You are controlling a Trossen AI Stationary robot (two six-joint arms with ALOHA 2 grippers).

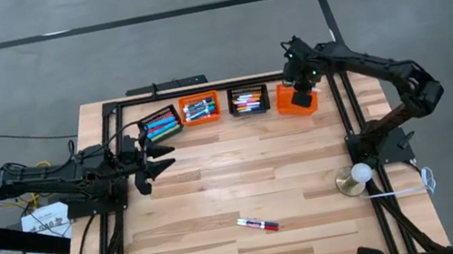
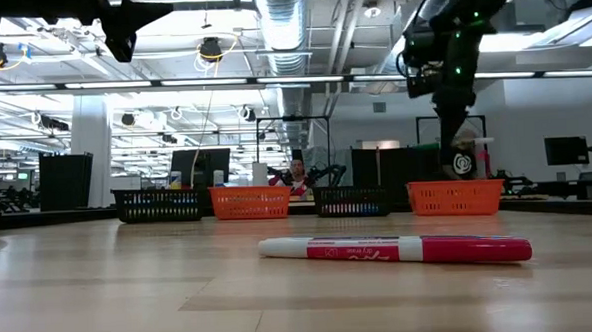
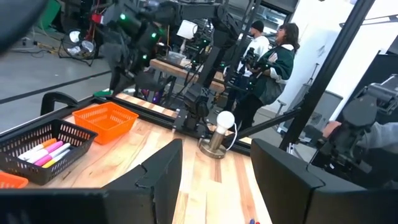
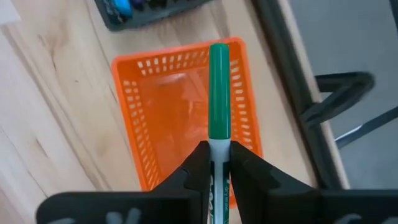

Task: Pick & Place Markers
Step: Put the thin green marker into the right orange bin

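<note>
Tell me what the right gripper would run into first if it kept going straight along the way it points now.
Most likely the empty orange mesh basket. The right gripper, shut on a green-capped marker, points down into it, so the marker's cap would probably meet the basket's floor first; how high it hangs above is hard to judge.

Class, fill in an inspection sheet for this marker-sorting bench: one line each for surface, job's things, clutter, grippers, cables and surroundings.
Surface: wooden table, mostly bare.
Job's things: green marker held over the empty orange basket; two markers lie loose near the front; three other baskets along the back hold markers.
Clutter: a small lamp at the right edge.
Grippers: right gripper jaws shut on the green marker; left gripper jaws open, empty, at the table's left side.
Cables: white cable running from the lamp.
Surroundings: people standing beyond the table; papers on the floor.
</note>
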